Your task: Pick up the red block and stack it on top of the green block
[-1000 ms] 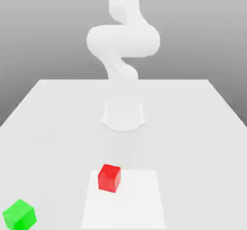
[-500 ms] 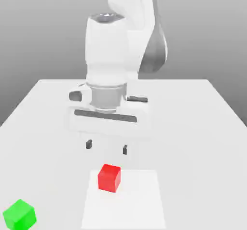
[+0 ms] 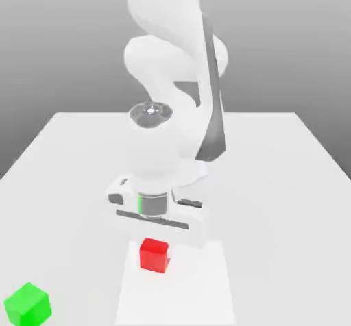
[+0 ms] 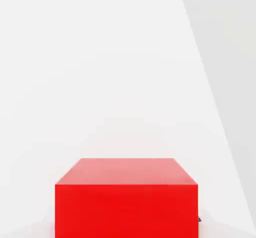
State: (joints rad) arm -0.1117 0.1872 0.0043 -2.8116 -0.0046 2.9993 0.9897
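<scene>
The exterior view looks from in front of the table (image 3: 288, 153) and somewhat above it, facing the arm (image 3: 171, 64) head-on across the white top, far enough back to take in the arm's hand, the red block (image 3: 155, 255) and the green block (image 3: 27, 305) at the near edge. The hand view sits low and very close to the red block (image 4: 126, 197), looking at one side and its top. Both views share that block and the table (image 4: 100, 57) around it.

white table (image 3: 288, 174), red block (image 3: 154, 256), green block (image 3: 27, 304)
</scene>
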